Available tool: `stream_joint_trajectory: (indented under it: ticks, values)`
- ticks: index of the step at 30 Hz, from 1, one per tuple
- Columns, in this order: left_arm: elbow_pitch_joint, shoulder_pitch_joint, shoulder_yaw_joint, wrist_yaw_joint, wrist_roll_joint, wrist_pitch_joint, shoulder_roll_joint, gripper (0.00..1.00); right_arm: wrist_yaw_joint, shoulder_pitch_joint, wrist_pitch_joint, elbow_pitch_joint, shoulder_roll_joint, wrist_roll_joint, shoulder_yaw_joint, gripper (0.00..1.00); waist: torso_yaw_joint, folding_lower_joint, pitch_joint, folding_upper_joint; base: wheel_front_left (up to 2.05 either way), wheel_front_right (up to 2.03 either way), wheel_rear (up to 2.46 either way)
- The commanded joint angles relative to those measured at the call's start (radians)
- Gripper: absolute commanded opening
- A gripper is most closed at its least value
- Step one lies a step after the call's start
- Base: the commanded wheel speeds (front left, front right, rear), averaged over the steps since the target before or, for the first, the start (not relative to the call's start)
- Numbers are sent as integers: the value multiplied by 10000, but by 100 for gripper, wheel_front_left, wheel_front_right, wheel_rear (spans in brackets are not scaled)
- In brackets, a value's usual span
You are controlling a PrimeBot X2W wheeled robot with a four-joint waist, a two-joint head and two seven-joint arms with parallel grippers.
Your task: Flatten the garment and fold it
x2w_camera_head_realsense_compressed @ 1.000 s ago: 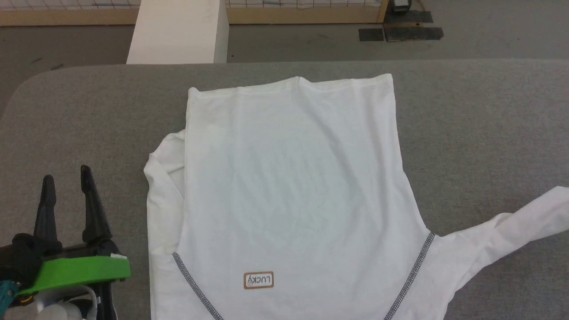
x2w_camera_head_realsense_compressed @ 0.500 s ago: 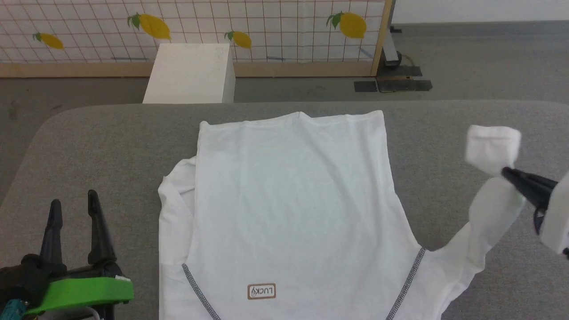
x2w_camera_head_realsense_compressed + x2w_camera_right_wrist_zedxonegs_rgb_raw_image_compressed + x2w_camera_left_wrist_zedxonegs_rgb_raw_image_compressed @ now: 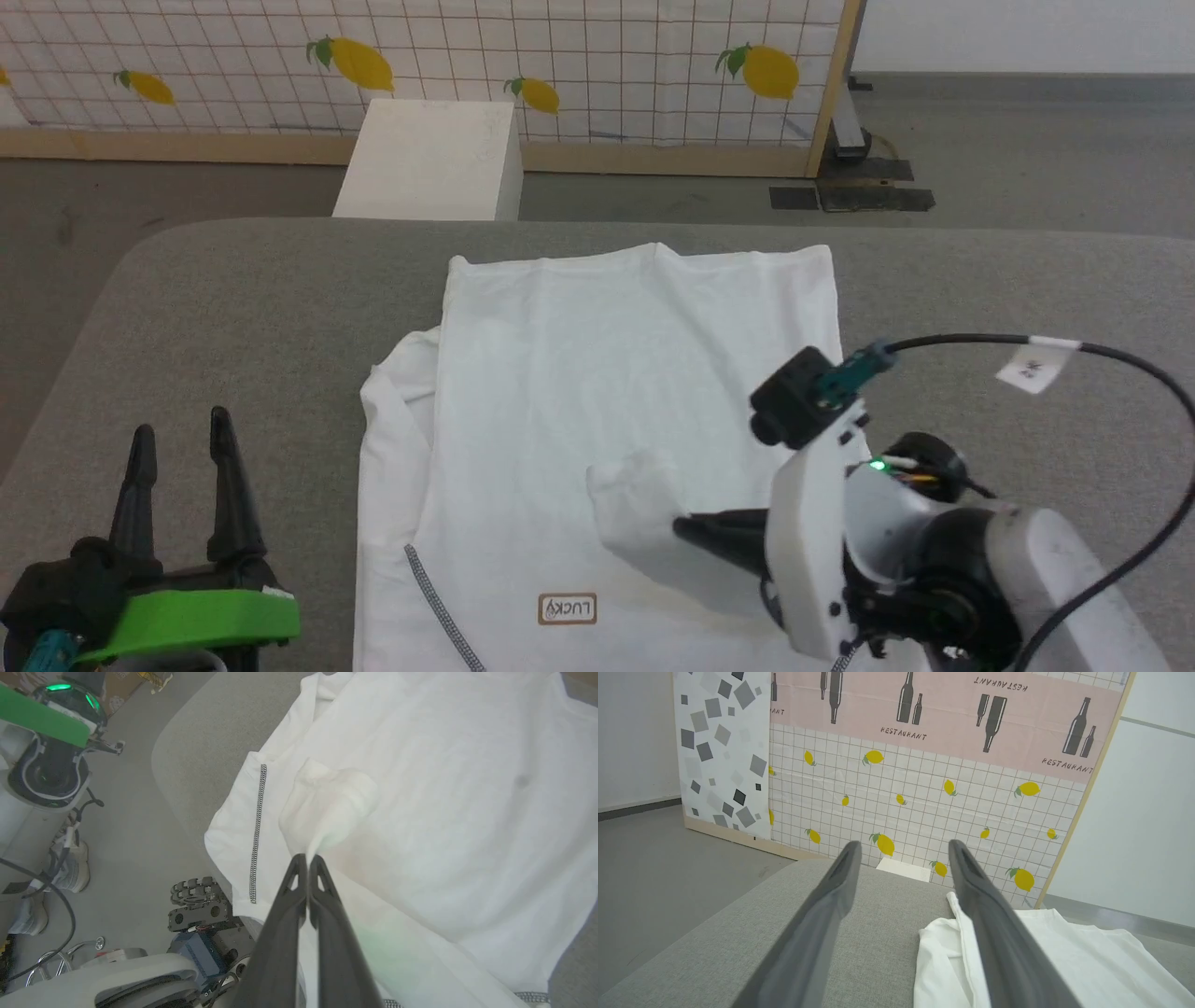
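Two sets of jaws show in the head view. The right jaws, at four o'clock, are clenched on the garment's (image 3: 635, 373) sleeve end (image 3: 639, 509), held above the shirt's body. The left jaws, at eight o'clock, stand released over the grey counter (image 3: 233, 308). The garment lies spread at centre, its label (image 3: 568, 609) toward six o'clock.

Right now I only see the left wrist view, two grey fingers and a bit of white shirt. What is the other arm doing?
Observer: The right tool is shut on the sleeve cuff of the shirt.
Operator: Where is the cuff?
Observer: Over the shirt's body, near the tan-bordered LUCKY label.
Operator: Is my tool touching the shirt?
Observer: No. In the head view the left tool stands open beside the shirt, apart from it, over the grey table.
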Motion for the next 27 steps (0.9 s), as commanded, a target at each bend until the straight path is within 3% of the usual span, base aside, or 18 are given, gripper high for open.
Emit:
stream_joint_trajectory:
  ticks: [1, 3, 7, 8, 9, 13, 16, 21, 27]
  values:
    - [19, -67, -32, -38, -2, -40, -41, 100, -13, -265, -307, 365, 136, 51, 405, 0, 155, 1, 146, 0, 0, 0, 0]
    - [109, -227, -138, -47, -41, -40, -46, 100, -13, -570, -1036, 1589, 338, 34, 1538, 0, 388, 1, 350, 0, 0, 0, 0]
    - [244, -316, -173, -55, -79, -40, -49, 100, -13, -774, -1361, 2696, 276, 157, 2548, 0, 522, 1, 485, 0, 0, 0, 0]
    - [275, -327, -176, -56, -84, -40, -50, 100, -13, -815, -1418, 2859, 258, 246, 2716, 43, 535, 1, 501, 0, 0, 0, 0]
    - [309, -336, -174, -58, -88, -40, -51, 100, -13, -885, -1551, 3003, 224, 335, 2847, 100, 543, 1, 515, 0, 0, 0, 0]
    - [404, -320, -120, -63, -93, -40, -41, 100, -13, -1204, -2279, 3165, 195, 747, 2634, 100, 449, 1, 517, 0, 0, 0, 0]
    - [461, -295, -79, -67, -73, -40, -5, 100, -13, -1386, -2879, 3075, 187, 1084, 1906, 100, 290, 1, 484, 0, 0, 0, 0]
    - [507, -201, -68, -71, -32, -40, 46, 100, -13, -1535, -4683, 3015, 8, 711, -510, 100, 9, 1, 382, 0, 0, 0, 0]
    - [525, -138, -137, -74, -17, -40, 40, 100, -13, -1150, -6950, 3060, 456, -603, -3975, 100, -277, 1, 344, 0, 0, 0, 0]
